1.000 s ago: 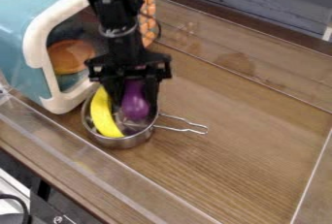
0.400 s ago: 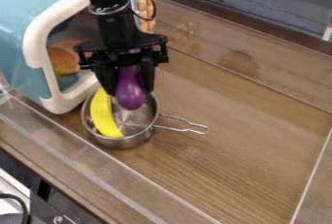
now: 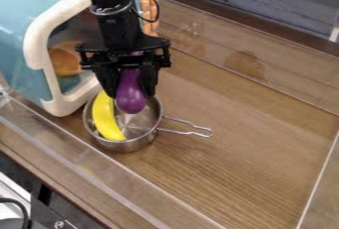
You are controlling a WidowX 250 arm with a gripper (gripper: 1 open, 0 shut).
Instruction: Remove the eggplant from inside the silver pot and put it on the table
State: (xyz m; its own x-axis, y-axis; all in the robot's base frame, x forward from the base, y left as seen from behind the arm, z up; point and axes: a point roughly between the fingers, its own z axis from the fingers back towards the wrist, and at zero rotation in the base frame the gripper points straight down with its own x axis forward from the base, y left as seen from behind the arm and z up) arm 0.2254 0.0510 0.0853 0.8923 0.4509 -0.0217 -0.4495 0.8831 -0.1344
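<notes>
Claw (image 3: 129, 68): clamped on the eggplant (image 3: 130, 92), upper end gripped. Change over the last second: eggplant raised from low among the pot's contents; it now hangs roughly upright over the silver pot (image 3: 123, 146), toward 12 o'clock of the bowl. Yellow banana-shaped toy (image 3: 107, 117) remains inside, on the 10 o'clock side. Inference: extraction nearly done, placement outstanding. Next: lift a little more to pass the rim, then carry toward 3 o'clock, beyond the handle (image 3: 185, 127), onto the table (image 3: 252, 154).
</notes>
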